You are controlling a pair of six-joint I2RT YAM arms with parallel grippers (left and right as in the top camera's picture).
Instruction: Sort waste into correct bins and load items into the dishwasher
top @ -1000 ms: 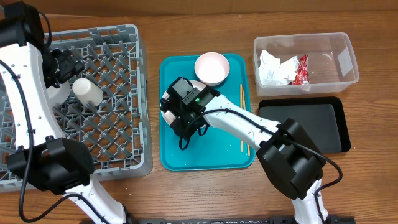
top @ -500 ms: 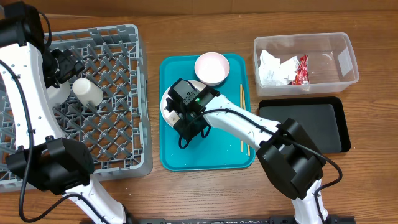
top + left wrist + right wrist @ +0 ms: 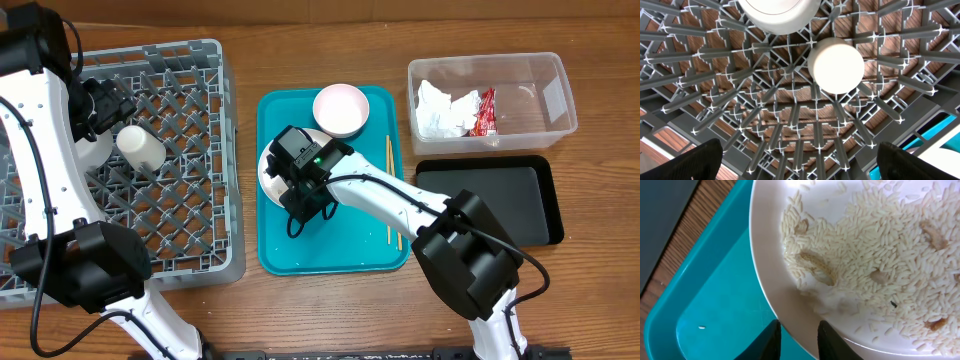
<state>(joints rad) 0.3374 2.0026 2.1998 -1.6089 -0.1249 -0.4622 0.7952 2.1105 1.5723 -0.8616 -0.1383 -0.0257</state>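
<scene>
Pretty sure this is the food-scrap step: the right gripper has its jaws narrow astride the rim of the rice-covered plate on the teal tray, can't tell if they're actually pinching, the left gripper hangs with jaws wide open over the dish rack, so next it wants a firm grip, then a tip.

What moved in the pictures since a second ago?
The right end effector slid a little toward the middle of the teal tray, uncovering more of the plate. It has closed in and is still part open around the plate's rim. The left end effector, cup, bowl and chopsticks stayed put.
</scene>
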